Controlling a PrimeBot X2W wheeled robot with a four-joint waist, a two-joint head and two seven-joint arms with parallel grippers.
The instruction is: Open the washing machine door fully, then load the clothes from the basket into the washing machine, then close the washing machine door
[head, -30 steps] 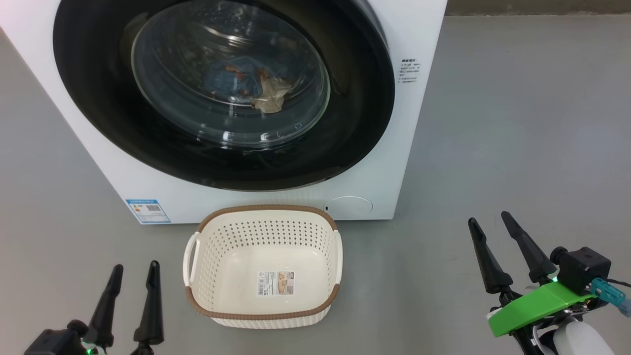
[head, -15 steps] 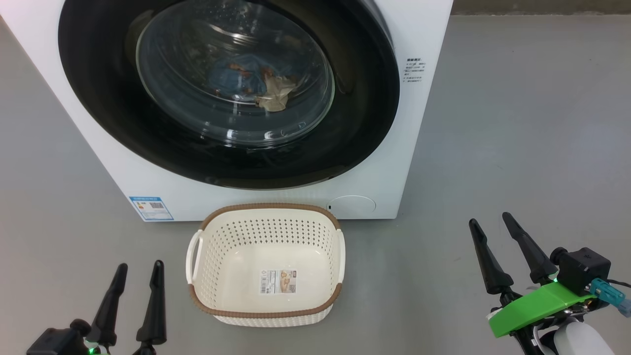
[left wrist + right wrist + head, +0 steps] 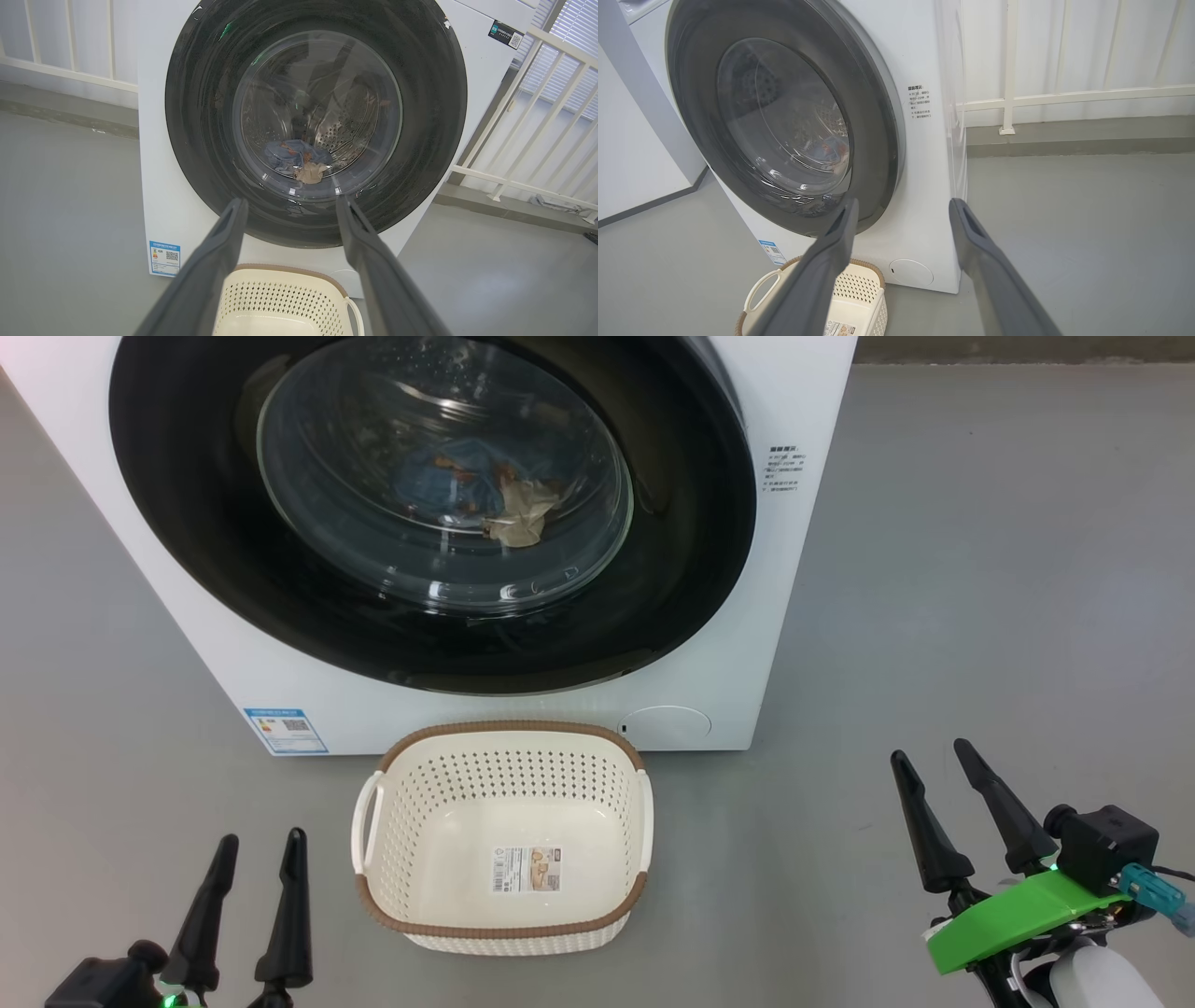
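The washing machine (image 3: 803, 392) stands ahead with its round black-rimmed door (image 3: 691, 569) shut flat against the front. Through the glass I see the clothes (image 3: 467, 490), blue with a cream part, lying in the steel drum; they also show in the left wrist view, clothes (image 3: 294, 158). The cream basket (image 3: 504, 924) sits on the floor just before the machine, holding nothing but a label sticker. My left gripper (image 3: 261, 845) is open at the lower left, beside the basket. My right gripper (image 3: 932, 754) is open at the lower right, well apart from the machine.
Grey floor (image 3: 980, 616) spreads to the right of the machine. A white railing (image 3: 1064, 98) runs along the wall behind it, and another white railing (image 3: 537, 140) stands to the machine's right in the left wrist view. A blue label sticker (image 3: 285, 731) marks the machine's lower left.
The whole head picture shifted slightly between the oldest frame and now, so the camera moved. Both grippers stay open and nearly still.
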